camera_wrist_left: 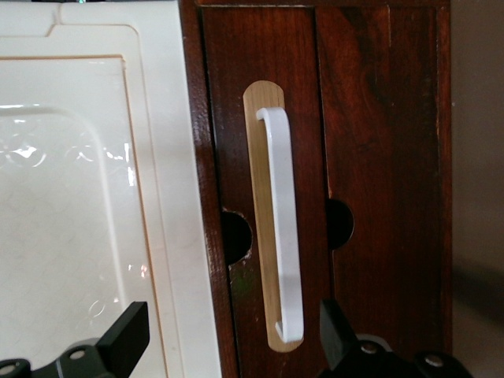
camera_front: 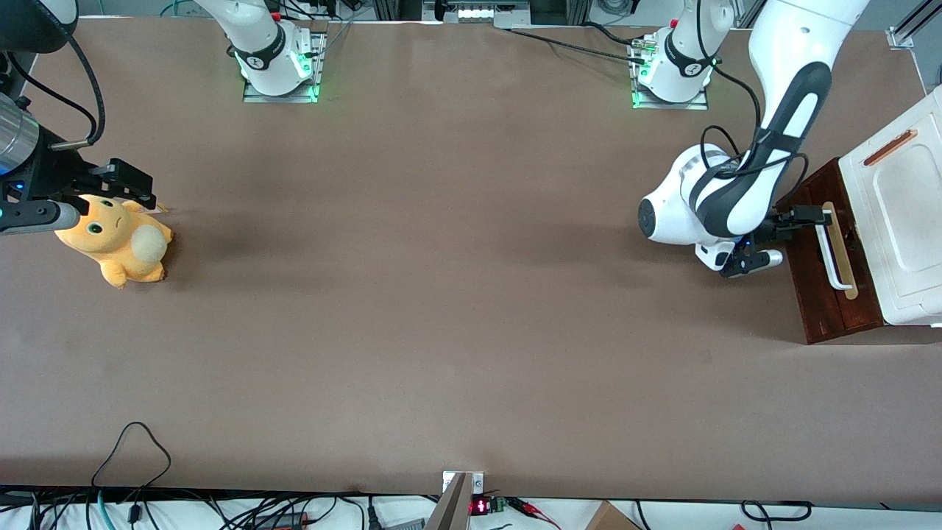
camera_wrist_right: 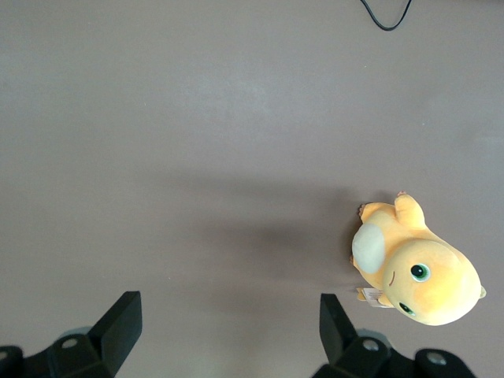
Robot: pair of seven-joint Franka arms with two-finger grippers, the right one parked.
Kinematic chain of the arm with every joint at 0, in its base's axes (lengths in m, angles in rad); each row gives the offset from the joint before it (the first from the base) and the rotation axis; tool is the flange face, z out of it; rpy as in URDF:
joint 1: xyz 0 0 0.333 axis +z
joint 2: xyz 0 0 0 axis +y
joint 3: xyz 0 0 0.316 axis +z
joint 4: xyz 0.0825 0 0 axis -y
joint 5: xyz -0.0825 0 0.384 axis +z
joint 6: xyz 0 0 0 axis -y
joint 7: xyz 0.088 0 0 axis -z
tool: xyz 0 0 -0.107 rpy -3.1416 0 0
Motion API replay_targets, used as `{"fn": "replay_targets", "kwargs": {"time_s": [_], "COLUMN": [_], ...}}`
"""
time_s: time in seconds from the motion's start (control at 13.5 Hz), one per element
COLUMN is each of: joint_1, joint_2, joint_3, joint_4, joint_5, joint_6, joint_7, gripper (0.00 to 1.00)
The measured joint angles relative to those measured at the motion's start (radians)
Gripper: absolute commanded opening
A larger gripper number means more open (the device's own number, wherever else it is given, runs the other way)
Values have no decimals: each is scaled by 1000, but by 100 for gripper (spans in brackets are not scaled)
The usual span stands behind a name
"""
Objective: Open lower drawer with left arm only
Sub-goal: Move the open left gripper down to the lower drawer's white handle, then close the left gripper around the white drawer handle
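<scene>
The lower drawer (camera_front: 818, 294) shows a dark reddish-brown front (camera_wrist_left: 303, 79) with a white U-shaped handle (camera_front: 835, 254) on a pale wood strip (camera_wrist_left: 258, 197). It stands toward the working arm's end of the table. My left arm's gripper (camera_front: 809, 216) is in front of the drawer, at the end of the handle farther from the front camera. It is open. In the left wrist view the gripper (camera_wrist_left: 234, 335) has its black fingers (camera_wrist_left: 130, 335) spread wide, and the end of the handle (camera_wrist_left: 287, 327) lies between them, untouched.
The white boxy cabinet top (camera_front: 901, 213) sits above the drawer. An orange plush toy (camera_front: 118, 239) lies toward the parked arm's end of the table. Brown tabletop (camera_front: 456, 258) stretches between them. Cables run along the table's near edge (camera_front: 132, 442).
</scene>
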Motion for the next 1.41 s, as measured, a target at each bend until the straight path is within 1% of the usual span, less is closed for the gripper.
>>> {"fn": "replay_targets", "kwargs": {"time_s": [0.22, 0.3, 0.37, 0.52, 0.59, 0.74, 1.41], "joint_1": [25, 35, 47, 67, 72, 83, 106], "joint_2": [49, 63, 73, 85, 91, 99, 118], "joint_3": [1, 3, 3, 4, 4, 6, 18], "joint_4": [0, 0, 2, 4, 6, 9, 19], "joint_5": [41, 56, 68, 99, 124, 159, 179], "joint_6": [2, 2, 2, 2, 3, 6, 56], "joint_7": [-19, -24, -28, -30, -30, -30, -27], "gripper": [95, 91, 83, 69, 66, 64, 44]}}
